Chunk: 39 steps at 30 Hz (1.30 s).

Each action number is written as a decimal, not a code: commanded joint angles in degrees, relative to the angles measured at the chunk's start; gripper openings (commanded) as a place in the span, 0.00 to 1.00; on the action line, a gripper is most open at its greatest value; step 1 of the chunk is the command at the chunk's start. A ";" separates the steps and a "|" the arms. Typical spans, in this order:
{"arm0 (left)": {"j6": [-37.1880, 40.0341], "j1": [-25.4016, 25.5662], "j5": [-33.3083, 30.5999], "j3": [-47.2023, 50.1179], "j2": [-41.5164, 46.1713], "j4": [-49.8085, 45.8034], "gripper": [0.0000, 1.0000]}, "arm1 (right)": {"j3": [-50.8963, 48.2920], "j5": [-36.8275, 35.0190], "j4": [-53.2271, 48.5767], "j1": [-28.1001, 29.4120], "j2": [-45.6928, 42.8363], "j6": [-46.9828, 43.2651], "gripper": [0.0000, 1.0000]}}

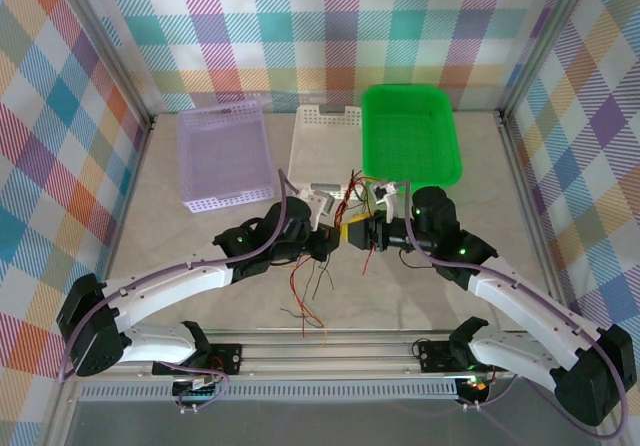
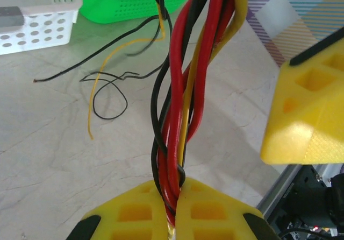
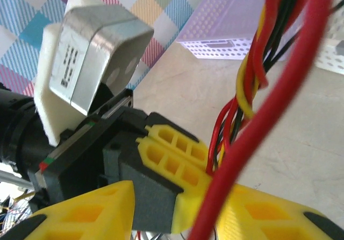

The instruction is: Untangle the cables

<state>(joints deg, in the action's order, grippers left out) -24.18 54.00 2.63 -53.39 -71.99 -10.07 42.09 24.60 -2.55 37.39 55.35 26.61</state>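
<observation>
- While working on the cables (image 2: 183, 89), leave the left gripper (image 2: 174, 212) pressed fully together on the red, black and yellow strands at the foot of the braid, and treat that pinch as the fixed anchor.
- Note the place: bundle lifted over the middle of the tabletop (image 1: 180, 231), just short of the white basket (image 1: 320, 146) and green basket (image 1: 410, 131) at the far edge, with loose ends trailing toward the near edge.
- Read the right gripper (image 3: 180, 197) with care: fingers parted, a yellow tip of the left gripper between them, a red strand crossing in front. No strand is pinched in the right gripper yet.
- Pick one strand only, probably the red one in front, and close on it well above the anchor.
- Draw it off sideways toward the right edge of the tabletop, slowly, unwinding against the twist rather than tugging straight.
- Stop at any sign of the braid tightening, most likely at the black loop wrapped round it just above the left fingers.
- Avoid knocking the two sets of yellow fingertips together, very close as they stand.
- Mind the black and yellow ends lying loose on the tabletop: light, floppy, likely to snag and drag along.
</observation>
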 commanded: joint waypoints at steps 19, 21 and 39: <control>2.00 0.76 2.73 0.12 -0.11 2.77 0.00 | -0.59 -4.84 6.41 -0.43 4.77 1.87 0.25; 1.95 0.78 2.90 0.23 0.07 3.02 0.00 | -0.75 -4.86 6.29 -0.47 4.85 1.64 0.16; 2.78 0.76 1.95 -1.02 0.79 1.89 0.18 | -1.83 -6.51 6.39 -0.43 2.39 0.89 0.00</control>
<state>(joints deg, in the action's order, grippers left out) -22.39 54.26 4.03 -53.39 -72.38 -9.91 40.82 18.41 1.80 37.17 58.83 28.21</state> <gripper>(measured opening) 0.164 0.060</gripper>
